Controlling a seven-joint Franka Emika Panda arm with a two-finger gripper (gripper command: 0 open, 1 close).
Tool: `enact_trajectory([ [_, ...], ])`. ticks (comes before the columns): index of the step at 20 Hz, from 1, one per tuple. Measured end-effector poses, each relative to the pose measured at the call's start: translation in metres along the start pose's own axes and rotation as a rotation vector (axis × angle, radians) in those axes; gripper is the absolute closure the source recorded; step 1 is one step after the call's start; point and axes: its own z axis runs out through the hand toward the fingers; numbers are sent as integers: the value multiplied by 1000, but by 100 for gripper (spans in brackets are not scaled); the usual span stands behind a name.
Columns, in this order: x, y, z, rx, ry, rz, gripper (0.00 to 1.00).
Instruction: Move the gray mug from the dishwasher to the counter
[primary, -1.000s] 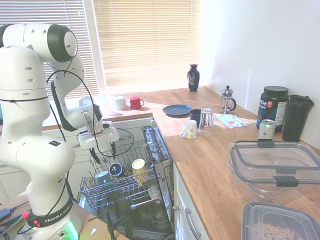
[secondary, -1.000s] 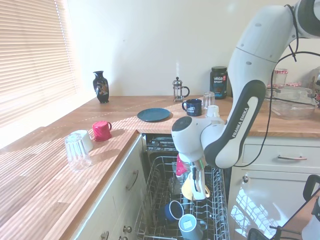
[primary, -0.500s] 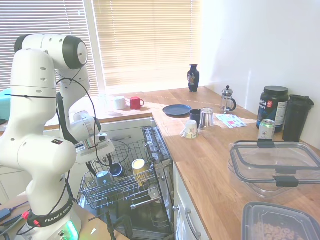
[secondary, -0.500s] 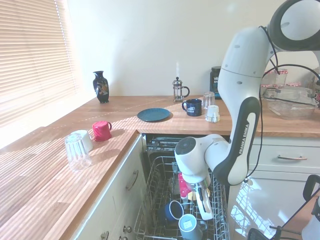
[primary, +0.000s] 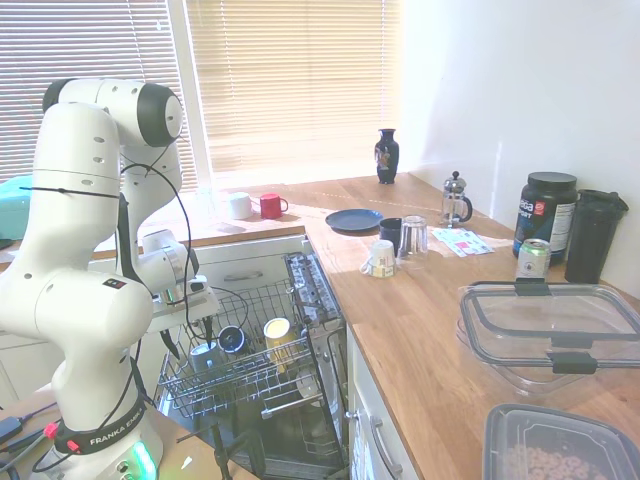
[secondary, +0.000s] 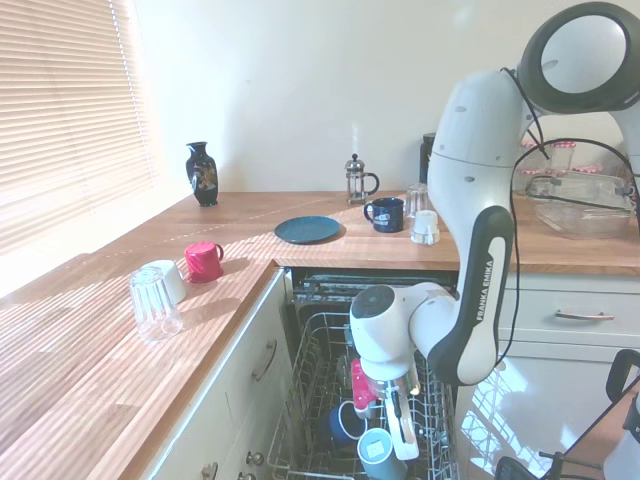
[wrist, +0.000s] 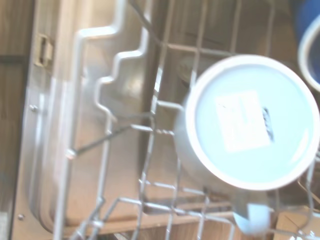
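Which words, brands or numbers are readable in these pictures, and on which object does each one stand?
"FRANKA EMIKA": on the forearm of the white arm, running lengthwise.
"FRANKA EMIKA", partly legible: on the dark band at the arm's base.
Black supplement tub: it has a white label, and the brand name "Vega" is readable.
Sticker on the upturned bottom of the gray mug: blurred, unreadable.
Printed card on the counter: too small to read.

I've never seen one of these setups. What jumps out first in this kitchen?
The big white arm bends down into the open dishwasher, its gripper hanging just above the gray mug in the wire rack, beside a dark blue mug. Behind, the sunlit wooden counter carries a blue plate and a French press.
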Motion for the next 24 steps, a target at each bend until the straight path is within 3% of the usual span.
enact_trajectory([
  [9,-3,1,26,21,8,-14,0],
  [13,5,5,41,31,56,-3,0],
  [22,-1,3,73,49,45,-2,0],
  [23,0,4,75,49,48,-1,100],
  [24,1,6,77,49,49,-1,100],
])
